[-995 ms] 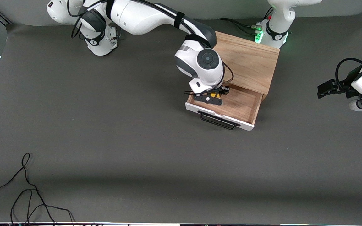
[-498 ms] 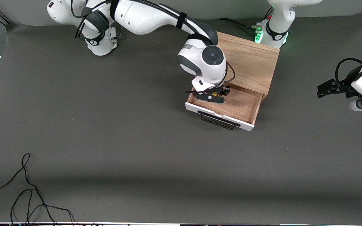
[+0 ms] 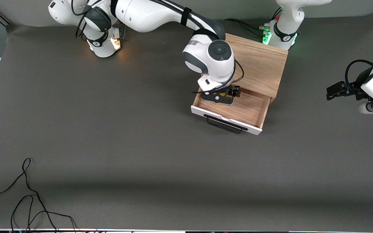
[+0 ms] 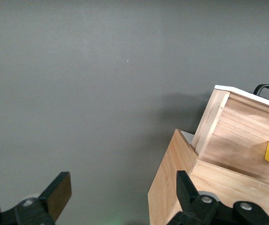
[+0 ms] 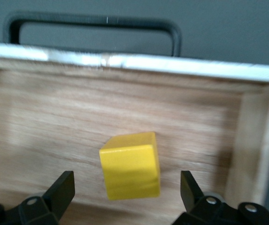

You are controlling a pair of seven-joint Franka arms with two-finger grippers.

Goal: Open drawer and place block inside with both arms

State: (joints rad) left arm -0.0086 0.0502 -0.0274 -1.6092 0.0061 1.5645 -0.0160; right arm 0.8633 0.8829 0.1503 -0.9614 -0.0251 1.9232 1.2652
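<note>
Block: yellow cube resting on the wooden floor of the drawer, free between the spread fingers of the right gripper.
Right gripper: above the drawer's inner end, fingers apart, nothing held.
Drawer: pulled out of the cabinet toward 6 to 7 o'clock in the front view; white panel and black handle nearest the front camera.
Left gripper: waits at the left arm's end of the table, well apart from the cabinet, fingers spread, empty.
</note>
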